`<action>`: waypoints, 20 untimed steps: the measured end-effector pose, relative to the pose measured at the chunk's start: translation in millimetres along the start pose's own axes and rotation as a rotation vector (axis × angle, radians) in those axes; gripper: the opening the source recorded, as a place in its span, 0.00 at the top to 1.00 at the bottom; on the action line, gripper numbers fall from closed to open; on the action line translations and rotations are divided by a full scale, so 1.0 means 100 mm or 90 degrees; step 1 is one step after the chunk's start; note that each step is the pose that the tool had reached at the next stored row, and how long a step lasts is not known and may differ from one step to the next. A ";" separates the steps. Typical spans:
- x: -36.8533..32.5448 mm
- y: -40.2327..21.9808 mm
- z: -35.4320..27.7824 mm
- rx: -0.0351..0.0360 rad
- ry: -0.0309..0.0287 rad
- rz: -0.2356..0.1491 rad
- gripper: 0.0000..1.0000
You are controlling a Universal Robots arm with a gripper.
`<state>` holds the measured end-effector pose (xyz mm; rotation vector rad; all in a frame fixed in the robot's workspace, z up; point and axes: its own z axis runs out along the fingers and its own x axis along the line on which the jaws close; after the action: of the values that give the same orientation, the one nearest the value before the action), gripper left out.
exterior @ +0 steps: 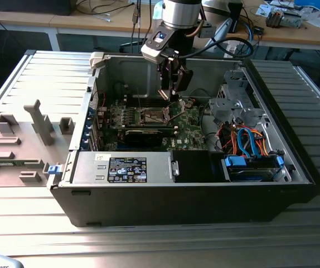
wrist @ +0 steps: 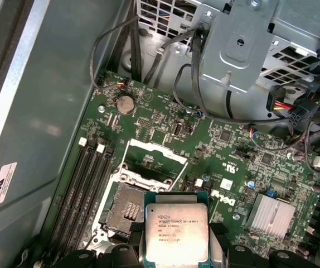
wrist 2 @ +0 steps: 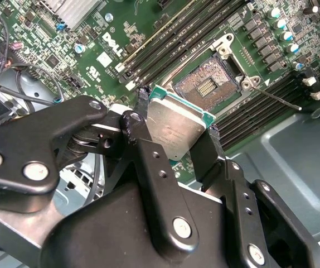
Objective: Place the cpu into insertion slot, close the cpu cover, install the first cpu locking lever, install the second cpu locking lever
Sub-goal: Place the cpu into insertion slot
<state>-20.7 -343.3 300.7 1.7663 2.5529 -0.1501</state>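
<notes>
Over green motherboard (wrist: 165, 111) in open case, your jaws clench small square silver-topped cpu (wrist 2: 177, 125), held just beside dark-centred, metal-rimmed insertion slot (wrist 2: 207, 84). Silvery frame cpu cover (wrist: 154, 148) stands raised. Nothing seated yet; cover and both locking levers (wrist 2: 274, 96) left for you.

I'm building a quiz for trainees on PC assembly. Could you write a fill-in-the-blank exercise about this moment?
1. The gripper is shut on the ____.
2. The insertion slot is ____: no chip sits in it.
3. The cpu cover stands ____, tipped up off the slot.

Missing words: cpu; empty; open.
</notes>
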 end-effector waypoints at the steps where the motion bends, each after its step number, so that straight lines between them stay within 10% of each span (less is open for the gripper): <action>1: 0.000 0.000 0.000 0.0001 -0.0001 0.001 0.46; 14: 0.001 0.000 0.005 0.0028 0.0015 0.031 0.46; 16: 0.001 0.001 0.006 0.0005 0.0092 0.036 0.46; 18: 0.000 0.000 0.006 -0.0052 0.0289 0.046 0.46; 20: 0.001 0.000 0.007 -0.0079 0.0383 0.052 0.46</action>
<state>-20.7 -343.3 300.0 1.8959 2.5098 -0.0799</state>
